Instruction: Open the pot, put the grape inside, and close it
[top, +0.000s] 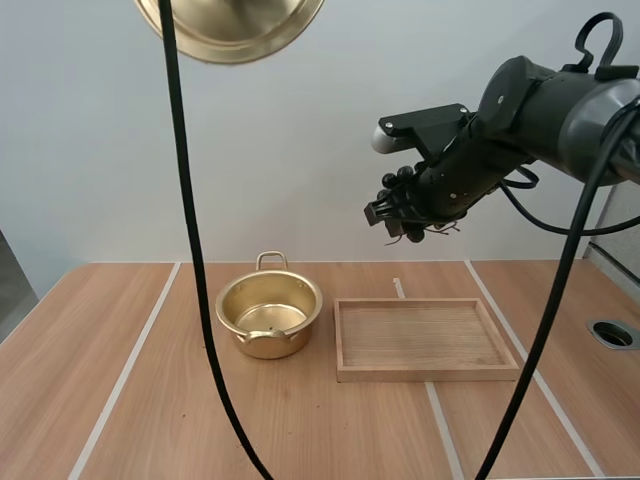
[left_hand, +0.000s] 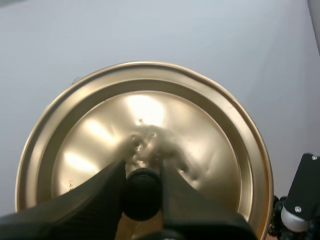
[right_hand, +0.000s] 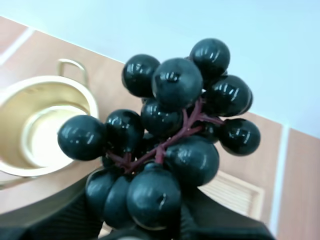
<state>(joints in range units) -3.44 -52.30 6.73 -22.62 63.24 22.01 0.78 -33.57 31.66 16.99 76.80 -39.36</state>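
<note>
The gold pot (top: 268, 317) stands open and empty on the table, left of the wooden tray; it also shows beyond the fruit as the pot (right_hand: 37, 127). Its gold lid (top: 232, 27) hangs high above the table at the back left. My left gripper (left_hand: 143, 187) is shut on the lid's black knob (left_hand: 142, 194), with the lid (left_hand: 145, 145) facing the camera. My right gripper (top: 400, 215) hovers high over the tray, shut on a bunch of dark grapes (top: 405, 205). Up close the grapes (right_hand: 167, 140) fill the space above the fingers.
A shallow wooden tray (top: 425, 340) lies right of the pot, with nothing in it. A round hole (top: 612, 333) sits in the table at the far right. White lines cross the wooden tabletop.
</note>
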